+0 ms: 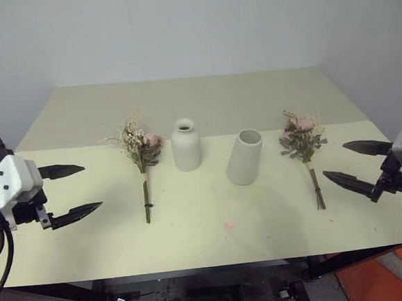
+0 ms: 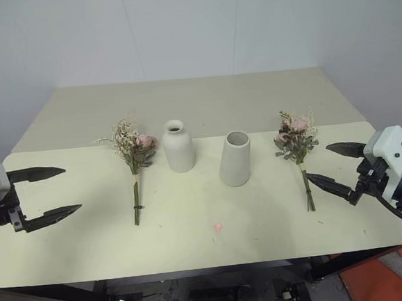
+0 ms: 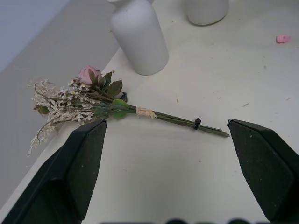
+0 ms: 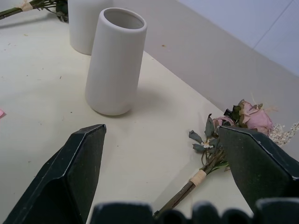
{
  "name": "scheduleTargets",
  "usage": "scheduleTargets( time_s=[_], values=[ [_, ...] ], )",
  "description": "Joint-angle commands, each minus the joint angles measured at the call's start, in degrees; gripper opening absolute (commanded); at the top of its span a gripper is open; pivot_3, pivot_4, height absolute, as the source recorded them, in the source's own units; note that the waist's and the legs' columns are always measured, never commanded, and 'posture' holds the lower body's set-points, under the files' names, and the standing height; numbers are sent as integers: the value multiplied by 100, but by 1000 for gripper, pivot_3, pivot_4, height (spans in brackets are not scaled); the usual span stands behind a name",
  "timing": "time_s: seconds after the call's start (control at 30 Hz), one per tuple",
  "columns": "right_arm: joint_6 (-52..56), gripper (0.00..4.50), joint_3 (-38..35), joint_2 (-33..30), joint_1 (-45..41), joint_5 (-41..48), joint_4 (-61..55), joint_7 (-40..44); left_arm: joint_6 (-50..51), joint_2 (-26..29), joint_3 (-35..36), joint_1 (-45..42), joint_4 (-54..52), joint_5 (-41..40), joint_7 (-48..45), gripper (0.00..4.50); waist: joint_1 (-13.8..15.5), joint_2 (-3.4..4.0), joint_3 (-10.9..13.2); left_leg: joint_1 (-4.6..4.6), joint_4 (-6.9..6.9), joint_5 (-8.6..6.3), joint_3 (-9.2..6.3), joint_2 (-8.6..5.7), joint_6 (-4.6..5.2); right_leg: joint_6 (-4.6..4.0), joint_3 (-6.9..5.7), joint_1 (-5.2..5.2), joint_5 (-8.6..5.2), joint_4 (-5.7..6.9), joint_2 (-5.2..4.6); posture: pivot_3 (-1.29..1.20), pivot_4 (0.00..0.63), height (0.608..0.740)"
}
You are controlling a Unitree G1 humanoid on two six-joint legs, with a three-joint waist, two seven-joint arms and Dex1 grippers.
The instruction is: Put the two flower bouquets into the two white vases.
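Both matte off-white ceramic vases, the rounded bottle [image 1: 186,145] and the tapered cylinder [image 1: 245,157], are seen unfilled on the pale worktop [image 1: 208,240], each dried pink-rose bouquet [image 1: 143,162] [image 1: 304,153] laid flat alongside, while the left tool [image 1: 70,191] and right tool [image 1: 347,163] are held wide open, gripping nothing.

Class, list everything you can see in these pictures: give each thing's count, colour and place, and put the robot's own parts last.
Table: one, pale cream, carrying everything.
Flower bouquets: two, pink roses with cream sprigs and green leaves, lying flat; left bouquet left of the bottle vase, right bouquet right of the tall vase.
Bottle vase: one, off-white, upright, centre-left.
Tall vase: one, off-white, wide-mouthed, upright, centre-right.
Pink scrap: one, near the front edge.
Left gripper: black fingers open, at the left edge.
Right gripper: black fingers open, at the right edge.
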Motion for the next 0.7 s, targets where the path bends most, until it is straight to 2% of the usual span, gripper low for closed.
scheduleTargets(
  time_s=[0.03,0.13,0.3,0.4,0.5,0.6,0.7],
  values=[
    [-169,4472,-241,-39,15,-48,-107,-47,210,163,232,44,-179,-155,-47,4500,-3,0,0,0,0,0,0,0,0,0,0,0,0,0,0,0,150,740],
    [-197,4472,-235,-56,-18,-56,-54,-10,339,171,268,61,-246,-271,-82,4500,-3,0,0,0,-1,0,0,0,0,1,0,0,-1,-1,0,0,150,740],
    [-225,4472,-231,-45,-155,-3,27,-8,61,66,213,48,-288,14,134,4500,-1,0,0,0,0,0,0,0,0,0,0,0,0,0,0,0,150,740],
    [-124,4472,-112,-52,-237,-205,-9,-281,-100,41,119,32,-271,135,227,4500,-2,0,0,1,-1,0,0,0,0,0,0,0,0,-1,0,0,150,740],
    [1181,4472,563,-450,-669,-642,-132,-1068,-175,47,-7,-72,-211,124,222,4500,-28,1,0,1,0,0,2,0,0,-1,2,0,0,0,0,0,150,740],
    [1830,4472,1126,-361,-1384,-619,2,-1392,-252,-32,-348,-328,-150,98,276,4500,-36,-1,-1,5,1,0,9,0,-1,-5,11,-2,3,3,3,0,150,740],
    [3274,4472,2101,-58,-2786,-973,739,-2126,-339,-168,-782,-636,-168,124,359,4500,-93,-2,-2,11,0,0,11,2,0,-6,19,0,4,3,10,0,150,740]
  ],
)
